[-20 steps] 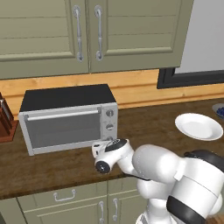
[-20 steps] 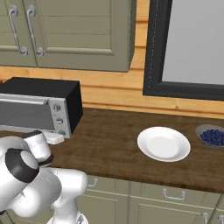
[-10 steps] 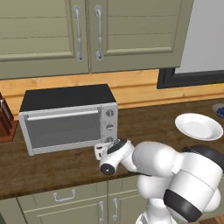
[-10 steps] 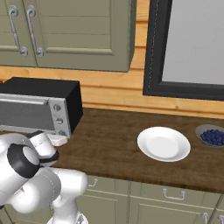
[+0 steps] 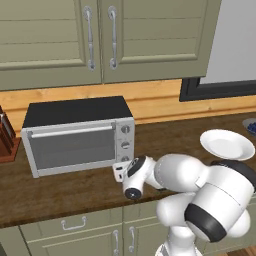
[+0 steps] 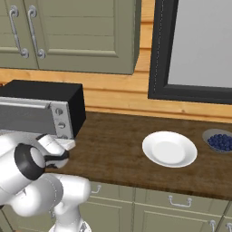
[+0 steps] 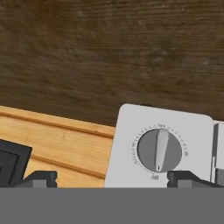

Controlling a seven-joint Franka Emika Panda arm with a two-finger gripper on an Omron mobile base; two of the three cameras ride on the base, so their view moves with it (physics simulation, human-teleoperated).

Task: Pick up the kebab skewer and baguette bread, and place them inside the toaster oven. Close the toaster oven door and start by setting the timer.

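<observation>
The silver toaster oven (image 5: 75, 112) stands on the counter at the left, also seen in the right base view (image 6: 41, 93). The toaster oven door (image 5: 72, 147) is up and shut. My gripper (image 5: 120, 168) sits low in front of the right-hand knob panel (image 5: 124, 144), close to it (image 6: 67, 142). In the hand view the gripper (image 7: 114, 179) is open, its fingertips (image 7: 42, 178) spread wide below a grey dial knob (image 7: 159, 150) on the silver panel; nothing is between them. The kebab skewer and the baguette bread are hidden from me.
A white plate (image 5: 227, 144) lies on the wooden counter to the right (image 6: 170, 148). A bowl of blueberries (image 6: 220, 141) sits beyond it. A knife block (image 5: 6, 142) stands left of the oven. Wall cabinets (image 5: 100, 35) hang above.
The hand has crept a little to the right along the oven's front, toward the knob panel. The jaws have stayed wide open and the door has stayed shut.
</observation>
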